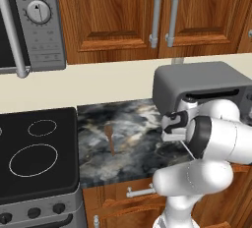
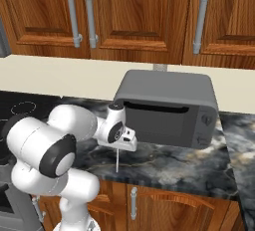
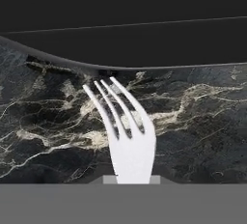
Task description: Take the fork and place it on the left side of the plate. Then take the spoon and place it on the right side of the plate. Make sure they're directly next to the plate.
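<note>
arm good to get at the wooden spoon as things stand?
Probably not yet. The gripper looks closed on the fork, so it is occupied. The path itself looks free: the spoon lies alone on open counter, left of the arm, with the toaster oven off to the right.

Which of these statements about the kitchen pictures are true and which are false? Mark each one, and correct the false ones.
1. The fork points its tines out from the claw, above the dark marble counter. True.
2. The wooden spoon lies on the stove's black cooktop. False: it lies on the marble counter, to the right of the stove.
3. A grey toaster oven stands on the counter behind the claw. True.
4. The fork hangs from the claw as a thin line in the right base view. True.
5. The wall cabinets are white. False: they are brown wood with grey handles.
</note>
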